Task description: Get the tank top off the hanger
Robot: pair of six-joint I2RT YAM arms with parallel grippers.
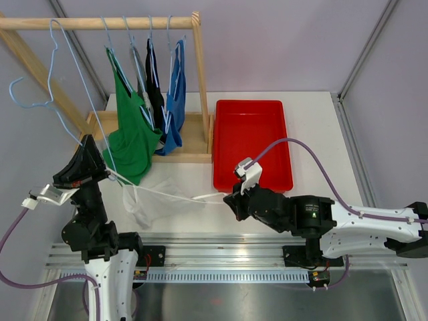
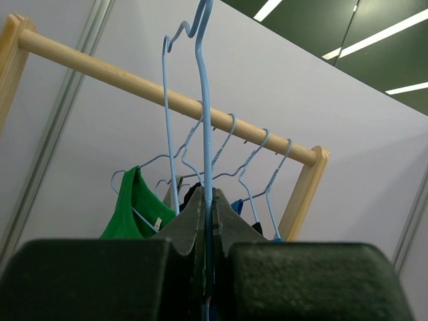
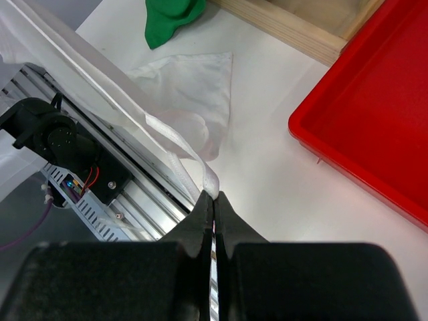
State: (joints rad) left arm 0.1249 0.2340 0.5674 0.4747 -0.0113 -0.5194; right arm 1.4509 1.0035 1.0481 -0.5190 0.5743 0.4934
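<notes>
A white tank top (image 1: 150, 200) hangs between the two arms, its body sagging onto the table; it also shows in the right wrist view (image 3: 190, 87). My left gripper (image 1: 90, 150) is shut on a light blue wire hanger (image 1: 57, 80), held up at the left; the wire runs up between the jaws in the left wrist view (image 2: 204, 134). My right gripper (image 1: 231, 198) is shut on a white strap (image 3: 210, 182) of the tank top and holds it stretched to the right, near the table's front edge.
A wooden rack (image 1: 100, 23) at the back left holds hangers with a green top (image 1: 130, 127), a black one (image 1: 155, 93) and a blue one (image 1: 175, 107). A red tray (image 1: 251, 144) lies to the right of the rack.
</notes>
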